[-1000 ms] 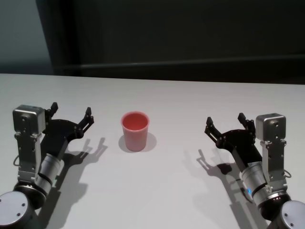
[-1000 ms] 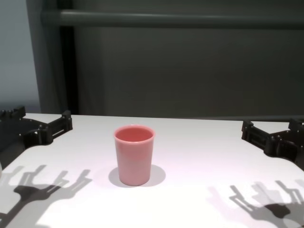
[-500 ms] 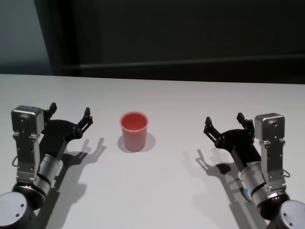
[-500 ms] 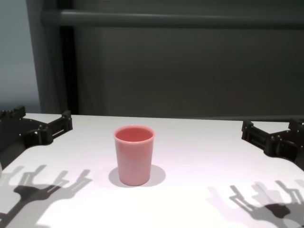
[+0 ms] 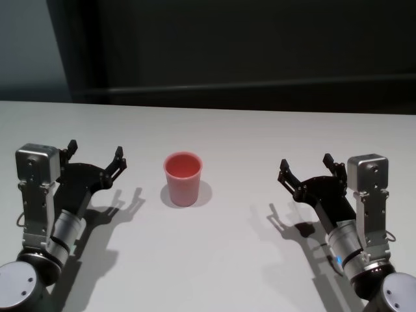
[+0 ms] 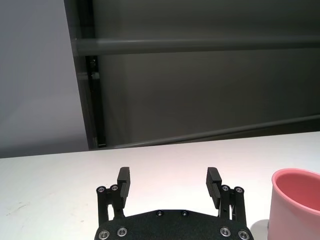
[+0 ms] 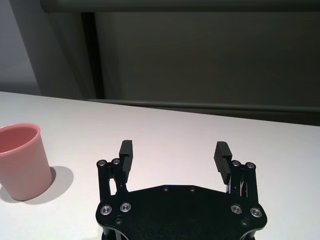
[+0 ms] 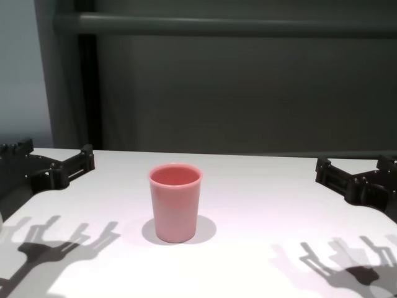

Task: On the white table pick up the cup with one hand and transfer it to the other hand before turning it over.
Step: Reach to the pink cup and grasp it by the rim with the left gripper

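Note:
The pink cup [image 5: 182, 179] stands upright, mouth up, on the white table [image 5: 227, 136], a little left of centre. It also shows in the chest view [image 8: 175, 202], at the edge of the left wrist view [image 6: 297, 204] and in the right wrist view [image 7: 22, 160]. My left gripper [image 5: 96, 153] hovers open to the cup's left, apart from it, with nothing between its fingers [image 6: 124, 181]. Well off to the cup's right, my right gripper [image 5: 307, 166] is open and empty as well, its fingers [image 7: 222, 155] spread wide.
A dark wall with a horizontal rail [image 8: 223, 25] runs behind the table's far edge. Both arms cast shadows [image 8: 59, 245] on the tabletop near the front.

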Action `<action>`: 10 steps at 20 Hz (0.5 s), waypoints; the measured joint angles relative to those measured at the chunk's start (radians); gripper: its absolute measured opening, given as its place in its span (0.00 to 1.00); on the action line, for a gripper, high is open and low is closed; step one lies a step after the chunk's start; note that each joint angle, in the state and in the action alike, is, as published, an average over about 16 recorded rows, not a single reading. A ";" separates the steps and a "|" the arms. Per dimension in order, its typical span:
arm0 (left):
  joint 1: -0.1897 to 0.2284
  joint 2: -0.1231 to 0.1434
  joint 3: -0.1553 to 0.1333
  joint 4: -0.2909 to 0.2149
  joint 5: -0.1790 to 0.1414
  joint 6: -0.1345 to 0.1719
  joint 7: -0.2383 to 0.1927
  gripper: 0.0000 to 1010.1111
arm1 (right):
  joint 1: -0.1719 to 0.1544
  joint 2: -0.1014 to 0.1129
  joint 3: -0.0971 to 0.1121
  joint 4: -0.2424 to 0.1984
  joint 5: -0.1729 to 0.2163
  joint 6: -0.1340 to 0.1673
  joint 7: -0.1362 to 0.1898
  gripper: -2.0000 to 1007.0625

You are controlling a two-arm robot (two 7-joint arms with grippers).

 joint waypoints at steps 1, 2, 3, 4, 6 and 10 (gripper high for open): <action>0.000 0.000 0.000 0.000 0.000 0.000 0.000 0.99 | 0.000 0.000 0.000 0.000 0.000 0.000 0.000 1.00; 0.000 0.000 0.000 0.000 0.000 0.000 0.000 0.99 | 0.000 0.000 0.000 0.000 0.000 0.000 0.000 1.00; 0.000 0.000 0.000 0.000 0.000 0.000 0.000 0.99 | 0.000 0.000 0.000 0.000 0.000 0.000 0.000 1.00; 0.000 0.000 0.000 0.000 0.000 0.000 0.000 0.99 | 0.000 0.000 0.000 0.000 0.000 0.000 0.000 1.00; 0.000 0.000 0.000 0.000 0.000 0.000 0.000 0.99 | 0.000 0.000 0.000 0.000 0.000 0.000 0.000 1.00; 0.000 0.000 0.000 0.000 0.000 0.000 0.000 0.99 | 0.000 0.000 0.000 0.000 0.000 0.000 0.000 1.00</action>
